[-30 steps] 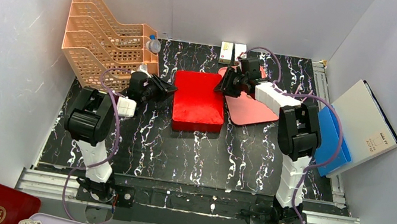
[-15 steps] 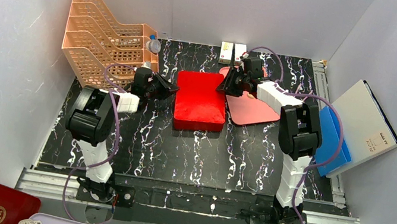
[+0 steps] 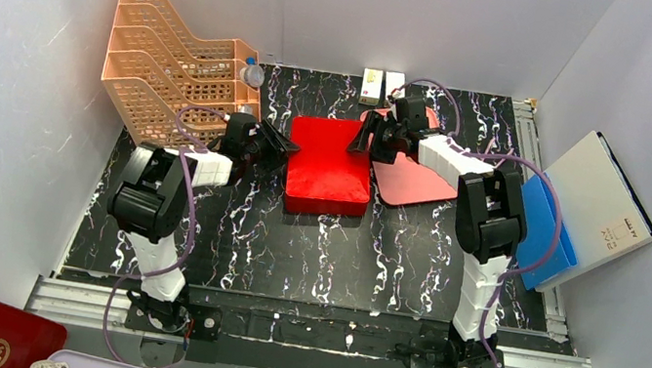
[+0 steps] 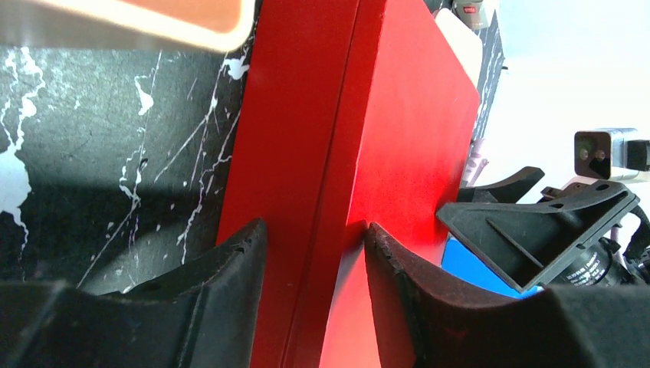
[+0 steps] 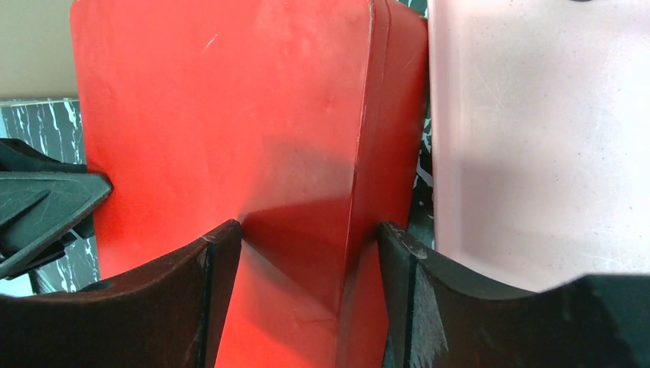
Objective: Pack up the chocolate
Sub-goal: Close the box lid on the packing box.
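A: Well, where is the chocolate?

B: None of it shows in any view. The red box (image 3: 329,167) lies closed at the middle of the surface (image 3: 340,256), and the pieces may be inside it. That is a guess.

A: How do the arms stand to the box?

B: The left end effector (image 3: 281,144) is at its left edge. The right end effector (image 3: 366,140) is at its far right corner, just beside the pink tray (image 3: 416,181). The box looks close to square, a little longer from near to far. Each arm therefore meets a long side, and neither is clearly nearer.

A: Are they holding it?

B: Both have their jaws parted with a box edge between them. No firm clamp can be made out on either side, so they read as open and straddling. Lifting the lid, if that is the step in hand, would need both to close at matching height.

A: What do the wrist views add?

B: The top view gives only the layout. The right wrist view shows a fine line along the box's right edge, probably the lid seam. The left wrist view shows the left edge running between the jaws, with the other end effector at the right.
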Available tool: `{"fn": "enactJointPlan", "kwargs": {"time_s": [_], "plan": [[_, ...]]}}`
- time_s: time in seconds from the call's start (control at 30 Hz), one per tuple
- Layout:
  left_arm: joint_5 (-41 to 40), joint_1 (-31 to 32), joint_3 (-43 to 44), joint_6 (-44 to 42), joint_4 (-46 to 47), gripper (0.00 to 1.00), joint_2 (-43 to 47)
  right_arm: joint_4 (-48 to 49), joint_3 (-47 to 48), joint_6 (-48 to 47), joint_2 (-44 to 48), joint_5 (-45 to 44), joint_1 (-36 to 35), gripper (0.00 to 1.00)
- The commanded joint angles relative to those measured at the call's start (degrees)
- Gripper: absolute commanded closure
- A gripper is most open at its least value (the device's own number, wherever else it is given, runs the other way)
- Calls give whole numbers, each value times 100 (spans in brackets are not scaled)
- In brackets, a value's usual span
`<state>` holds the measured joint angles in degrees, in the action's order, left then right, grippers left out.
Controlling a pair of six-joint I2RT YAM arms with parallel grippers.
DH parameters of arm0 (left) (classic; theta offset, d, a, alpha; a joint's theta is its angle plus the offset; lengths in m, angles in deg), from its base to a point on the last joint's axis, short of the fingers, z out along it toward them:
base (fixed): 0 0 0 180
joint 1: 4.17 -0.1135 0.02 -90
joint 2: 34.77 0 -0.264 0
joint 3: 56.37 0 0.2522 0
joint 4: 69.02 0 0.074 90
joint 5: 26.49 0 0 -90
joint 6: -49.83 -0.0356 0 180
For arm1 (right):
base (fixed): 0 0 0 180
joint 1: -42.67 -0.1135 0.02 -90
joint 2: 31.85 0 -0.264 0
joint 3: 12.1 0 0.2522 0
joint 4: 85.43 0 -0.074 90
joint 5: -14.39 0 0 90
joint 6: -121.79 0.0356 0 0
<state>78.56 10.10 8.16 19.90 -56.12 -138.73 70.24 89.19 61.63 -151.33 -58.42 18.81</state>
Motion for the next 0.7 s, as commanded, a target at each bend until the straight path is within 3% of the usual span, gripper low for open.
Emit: {"fn": "enactJointPlan", "kwargs": {"time_s": [0.0, 0.37, 0.67], "plan": [[78, 148, -279, -400, -1850, 54, -102, -438, -189, -67, 81, 313, -209, 28], [44, 148, -678, -381, -2206, 51, 769, -315, -926, -102, 881, 344, -204, 28], [148, 147, -996, -135, -1639, 35, 1279, -2, -1449, -82, 1515, 343, -188, 28]]}}
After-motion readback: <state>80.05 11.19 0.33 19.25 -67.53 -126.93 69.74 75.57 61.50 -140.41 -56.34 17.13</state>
